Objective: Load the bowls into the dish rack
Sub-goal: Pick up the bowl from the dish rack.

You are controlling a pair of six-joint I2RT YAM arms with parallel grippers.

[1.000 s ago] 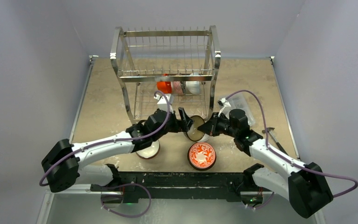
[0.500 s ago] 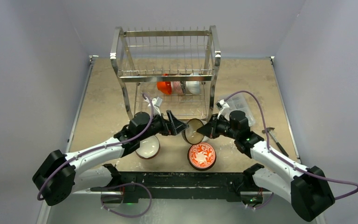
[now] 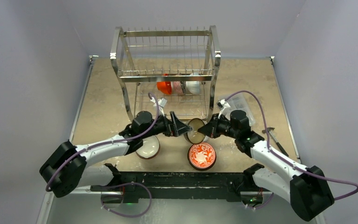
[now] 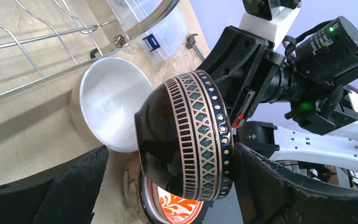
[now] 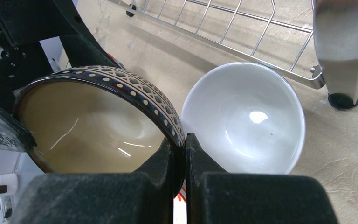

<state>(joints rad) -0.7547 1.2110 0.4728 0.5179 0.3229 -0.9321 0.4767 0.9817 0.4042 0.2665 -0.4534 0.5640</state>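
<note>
My right gripper [image 5: 185, 140] is shut on the rim of a black patterned bowl [image 5: 98, 121] with a tan inside, holding it tilted on edge above the table [image 3: 195, 132]. My left gripper [image 4: 171, 154] is open. Its fingers [image 4: 51, 186] straddle this bowl [image 4: 191, 135], one by the base and one by the rim. A plain white bowl [image 5: 244, 119] sits just behind, by the foot of the steel dish rack [image 3: 168, 70]. A red-and-white floral bowl [image 3: 202, 156] and a brown-rimmed bowl [image 3: 148, 147] sit on the table. Orange [image 3: 164, 87], floral and white bowls stand in the lower tier.
A clear plastic compartment box [image 3: 242, 105] lies right of the rack, behind my right wrist. A dark tool [image 3: 272, 137] lies near the table's right edge. The rack's leg [image 5: 345, 46] stands close to the white bowl.
My left gripper drew back left off the patterned bowl, then edged right again, open around it. My right gripper kept its hold on the rim.
</note>
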